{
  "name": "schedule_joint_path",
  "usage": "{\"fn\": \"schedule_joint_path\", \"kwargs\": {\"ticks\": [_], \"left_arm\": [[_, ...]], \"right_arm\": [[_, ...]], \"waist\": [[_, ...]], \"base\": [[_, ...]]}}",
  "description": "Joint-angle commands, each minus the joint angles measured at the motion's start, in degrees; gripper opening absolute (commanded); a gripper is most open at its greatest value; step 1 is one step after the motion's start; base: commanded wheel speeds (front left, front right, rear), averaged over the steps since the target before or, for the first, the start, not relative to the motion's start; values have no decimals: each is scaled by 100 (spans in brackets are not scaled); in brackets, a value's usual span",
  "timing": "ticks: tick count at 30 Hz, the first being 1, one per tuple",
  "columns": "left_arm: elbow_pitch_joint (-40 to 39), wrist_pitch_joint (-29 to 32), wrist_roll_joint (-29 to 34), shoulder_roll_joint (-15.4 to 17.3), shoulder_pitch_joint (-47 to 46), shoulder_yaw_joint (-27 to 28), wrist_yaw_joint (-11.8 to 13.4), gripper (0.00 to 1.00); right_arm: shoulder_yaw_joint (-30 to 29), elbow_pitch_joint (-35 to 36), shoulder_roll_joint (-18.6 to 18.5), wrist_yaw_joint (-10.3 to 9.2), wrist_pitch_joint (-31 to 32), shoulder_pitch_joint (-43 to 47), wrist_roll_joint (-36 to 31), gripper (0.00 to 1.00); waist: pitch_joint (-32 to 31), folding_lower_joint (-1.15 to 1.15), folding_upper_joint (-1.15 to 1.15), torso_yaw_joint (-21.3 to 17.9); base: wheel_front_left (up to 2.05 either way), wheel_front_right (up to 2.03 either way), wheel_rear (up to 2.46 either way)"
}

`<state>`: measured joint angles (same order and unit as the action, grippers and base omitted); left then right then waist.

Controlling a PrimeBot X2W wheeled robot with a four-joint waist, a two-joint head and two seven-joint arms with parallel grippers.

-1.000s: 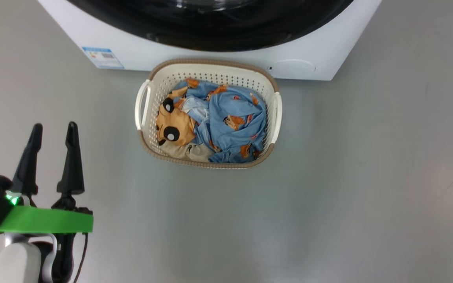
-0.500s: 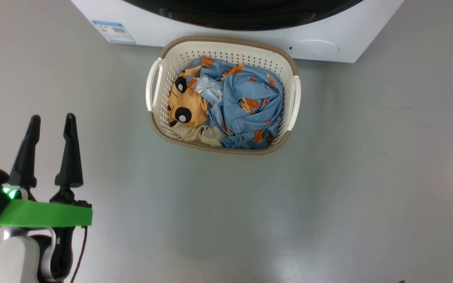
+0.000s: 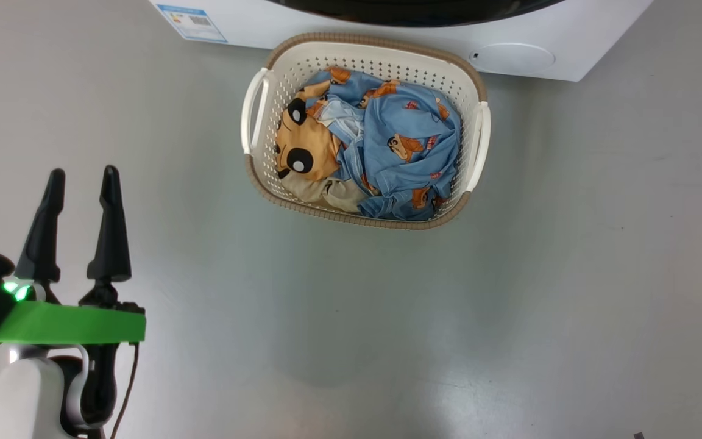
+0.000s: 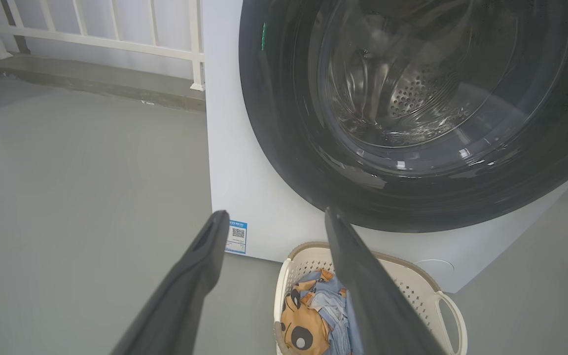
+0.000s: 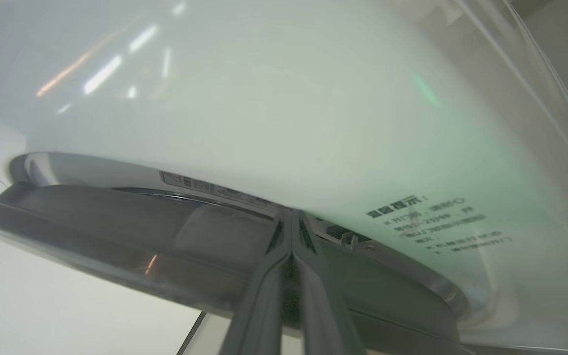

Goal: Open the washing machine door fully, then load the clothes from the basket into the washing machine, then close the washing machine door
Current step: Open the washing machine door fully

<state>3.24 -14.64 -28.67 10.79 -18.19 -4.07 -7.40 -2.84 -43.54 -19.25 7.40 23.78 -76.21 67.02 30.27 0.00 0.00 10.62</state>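
**Head camera shifts; door not yet open, laundry waiting**

Over the last second the head view has swung, so the big white front-loading washing machine (image 3: 588, 36) has slid toward the far edge of that view. That is the camera's move. The small cream-white perforated plastic basket (image 3: 375, 39) with its brown rim sits as before, just beside the machine's front, between the blue label sticker (image 3: 191, 13) and the round white flap (image 3: 512, 58). The light blue bear-print clothes (image 3: 400, 140) lie heaped inside it, undisturbed.

The left end effector (image 3: 83, 172) stays spread wide and empty, hovering over bare grey floor (image 3: 387, 335) to the left of the basket and nearer the robot. In the left wrist view, the large round glossy black door (image 4: 412, 98) looks flush against the machine.

The right end effector (image 5: 291, 213) is pinched fully closed on nothing, its tips at a grey rim under a glossy white printed surface; whether they touch it cannot be told.

Judged from this, the first step is unfinished: the door needs swinging wide before any garment can be lifted.
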Motion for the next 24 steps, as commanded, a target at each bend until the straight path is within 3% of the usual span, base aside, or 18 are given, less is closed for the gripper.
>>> {"fn": "schedule_joint_path", "kwargs": {"ticks": [1,10,24], "left_arm": [[-86,-36,-40,167,-118,202,-9,100],[30,-36,-20,111,-90,223,-9,100],[182,-36,131,70,256,308,-9,100]], "right_arm": [[62,107,135,9,124,-184,-78,0],[285,-15,284,9,635,-93,-82,0],[599,258,358,9,1304,953,119,0]], "waist": [[6,0,0,33],[-185,0,0,18],[-1025,0,0,-112]], "base": [[0,0,0],[0,0,0],[0,0,0]]}}
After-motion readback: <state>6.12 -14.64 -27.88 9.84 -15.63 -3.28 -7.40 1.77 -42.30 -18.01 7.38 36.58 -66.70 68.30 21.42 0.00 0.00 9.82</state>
